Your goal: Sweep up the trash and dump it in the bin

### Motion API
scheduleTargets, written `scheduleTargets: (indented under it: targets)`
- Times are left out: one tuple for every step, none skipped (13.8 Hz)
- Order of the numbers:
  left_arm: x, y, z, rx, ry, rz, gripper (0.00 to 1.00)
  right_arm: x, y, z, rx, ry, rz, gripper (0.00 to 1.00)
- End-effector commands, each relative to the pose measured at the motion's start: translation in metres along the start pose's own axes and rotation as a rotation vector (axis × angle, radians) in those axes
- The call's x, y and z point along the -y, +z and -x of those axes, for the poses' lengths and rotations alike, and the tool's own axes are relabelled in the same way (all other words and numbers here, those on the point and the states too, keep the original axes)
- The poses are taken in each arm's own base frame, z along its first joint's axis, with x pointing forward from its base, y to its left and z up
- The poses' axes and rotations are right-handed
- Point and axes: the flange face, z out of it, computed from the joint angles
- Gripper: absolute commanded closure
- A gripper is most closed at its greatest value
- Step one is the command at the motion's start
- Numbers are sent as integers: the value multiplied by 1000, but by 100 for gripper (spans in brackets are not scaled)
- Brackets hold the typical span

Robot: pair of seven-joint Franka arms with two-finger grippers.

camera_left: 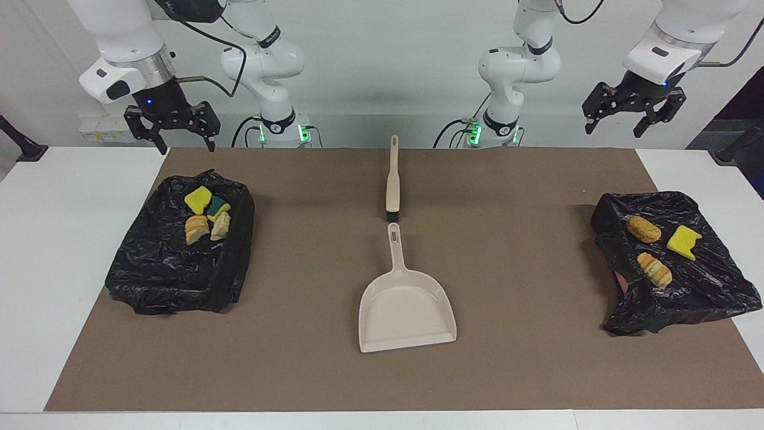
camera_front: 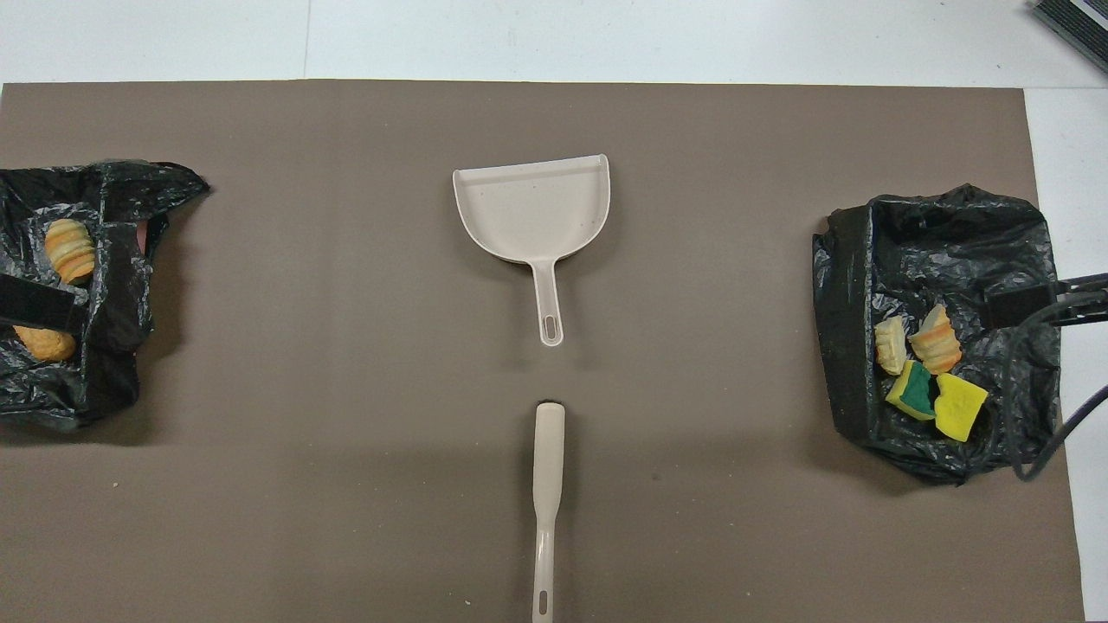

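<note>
Several trash bits lie in two black-bagged bins. The bin [camera_left: 161, 280] at the right arm's end holds a yellow sponge [camera_left: 197, 199], a green-backed sponge [camera_left: 218, 206] and two bread pieces [camera_left: 196, 229]. The bin [camera_left: 692, 292] at the left arm's end holds a croissant piece [camera_left: 643, 229], a yellow sponge [camera_left: 683, 242] and a bread piece [camera_left: 654, 269]. My right gripper [camera_left: 177, 142] hangs open and empty above the table edge beside its bin. My left gripper [camera_left: 618, 126] hangs open and empty, raised over the table's robot-side edge.
A beige dustpan [camera_left: 406, 310] lies in the middle of the brown mat [camera_left: 507, 358], handle toward the robots. A beige brush [camera_left: 393, 179] lies in line with it, nearer to the robots. White table [camera_left: 54, 239] borders the mat at both ends.
</note>
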Motion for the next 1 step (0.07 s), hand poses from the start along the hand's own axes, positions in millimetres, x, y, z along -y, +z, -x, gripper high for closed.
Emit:
scheduleTargets:
  targets:
    - [2, -3, 6, 7, 14, 15, 0, -4, 0, 10, -3, -26, -1, 0]
